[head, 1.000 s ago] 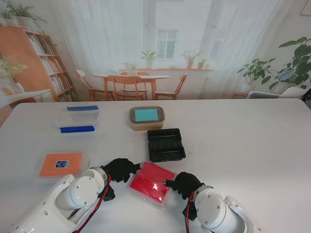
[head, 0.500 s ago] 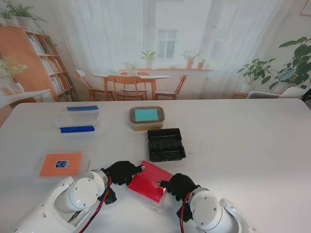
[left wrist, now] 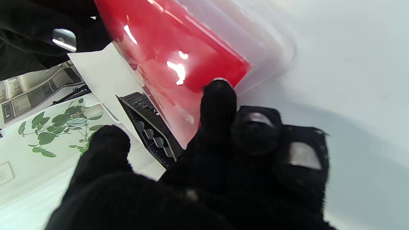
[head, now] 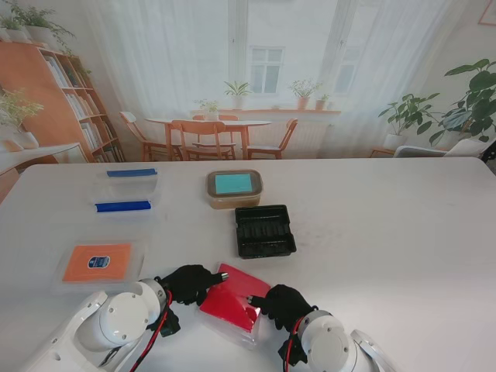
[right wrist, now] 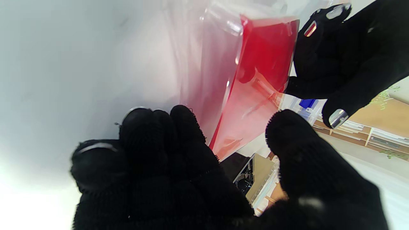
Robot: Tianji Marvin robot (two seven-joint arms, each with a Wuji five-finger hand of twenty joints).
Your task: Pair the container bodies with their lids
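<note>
Stand view: red lid (head: 230, 296) at 6 o'clock on table (head: 387, 232), tilted, pinched btwn left hand (head: 188, 282) & right hand (head: 284, 304), both gripping its edges; black tray (head: 264, 230) just beyond at 12.

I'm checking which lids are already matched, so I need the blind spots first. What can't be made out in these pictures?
- Right hand grip: right wrist view, fingers hide the contact.
- Left hand grip: left wrist view, blurred, fingers in front.
- Orange lid label: too small to read.
</note>
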